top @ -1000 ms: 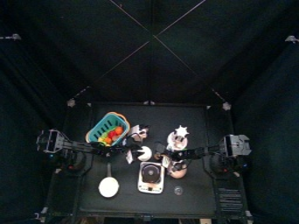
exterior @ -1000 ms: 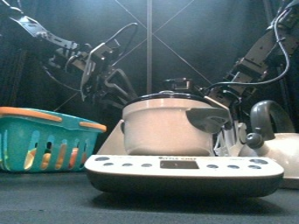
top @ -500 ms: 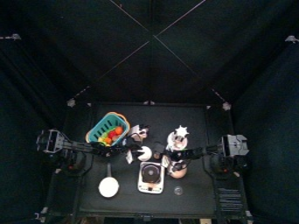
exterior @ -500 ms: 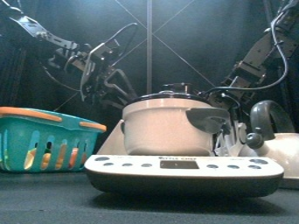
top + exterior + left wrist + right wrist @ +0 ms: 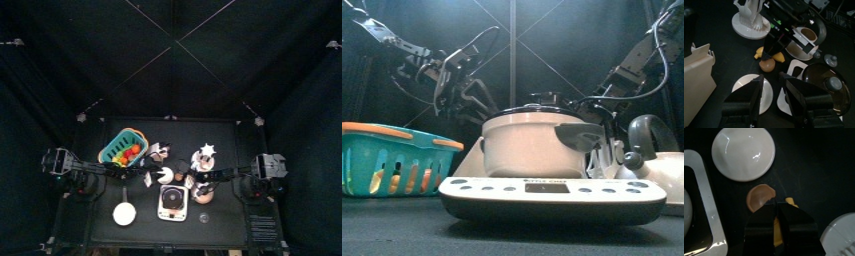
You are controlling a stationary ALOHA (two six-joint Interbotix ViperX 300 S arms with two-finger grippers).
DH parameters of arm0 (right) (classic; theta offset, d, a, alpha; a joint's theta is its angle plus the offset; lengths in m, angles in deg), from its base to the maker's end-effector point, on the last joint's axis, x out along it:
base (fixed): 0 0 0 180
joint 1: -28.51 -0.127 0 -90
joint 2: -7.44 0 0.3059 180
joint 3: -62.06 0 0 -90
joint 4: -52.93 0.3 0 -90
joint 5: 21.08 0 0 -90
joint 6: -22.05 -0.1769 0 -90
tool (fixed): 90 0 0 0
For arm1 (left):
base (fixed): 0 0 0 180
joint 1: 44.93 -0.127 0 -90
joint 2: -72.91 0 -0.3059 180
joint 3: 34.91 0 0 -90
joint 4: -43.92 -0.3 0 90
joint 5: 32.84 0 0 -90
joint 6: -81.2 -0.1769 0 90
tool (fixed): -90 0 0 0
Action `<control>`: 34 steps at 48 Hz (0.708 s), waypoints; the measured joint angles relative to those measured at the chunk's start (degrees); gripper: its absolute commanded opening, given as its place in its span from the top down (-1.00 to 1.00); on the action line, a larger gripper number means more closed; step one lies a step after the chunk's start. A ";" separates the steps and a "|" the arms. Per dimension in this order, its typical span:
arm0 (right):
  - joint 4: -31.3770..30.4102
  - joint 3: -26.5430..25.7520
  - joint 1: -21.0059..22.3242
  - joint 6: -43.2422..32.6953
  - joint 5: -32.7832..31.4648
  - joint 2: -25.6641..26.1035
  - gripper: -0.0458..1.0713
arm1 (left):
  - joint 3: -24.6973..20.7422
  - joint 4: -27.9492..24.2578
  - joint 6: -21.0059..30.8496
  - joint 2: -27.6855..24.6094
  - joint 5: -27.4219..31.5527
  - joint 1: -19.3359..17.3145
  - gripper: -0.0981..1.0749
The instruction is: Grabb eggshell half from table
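**Brown eggshell half under the closing right pincer**

Brown eggshell half [image 5: 760, 196] is lying on the black surface [image 5: 817, 173], beside a white dish [image 5: 743, 152]. Right pincer [image 5: 777, 210] is narrowing nearly closed just beside it; a grip is not evident. Left pincer [image 5: 773, 92] is hanging wide open, empty. Next: securing the rim, then lifting.

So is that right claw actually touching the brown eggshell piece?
Cannot tell. In the right wrist view the right end effector overlaps the brown eggshell half, hiding any contact or gap.
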 measured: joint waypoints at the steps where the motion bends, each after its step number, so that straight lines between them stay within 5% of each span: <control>1: 0.00 0.09 0.00 0.00 -0.26 0.53 0.43 | 0.00 0.00 0.00 0.00 0.00 0.00 -0.42; 15: -0.62 0.09 -0.09 0.09 -1.93 3.96 0.40 | 0.18 0.00 0.00 0.00 0.00 0.09 -0.42; 28: 0.00 0.18 0.00 0.09 2.55 3.96 -0.05 | 0.79 0.00 0.00 0.53 0.00 -0.09 -0.42; 34: 0.09 0.62 0.09 0.18 3.34 3.78 -0.11 | 0.79 0.09 0.00 0.88 0.00 -0.09 -0.42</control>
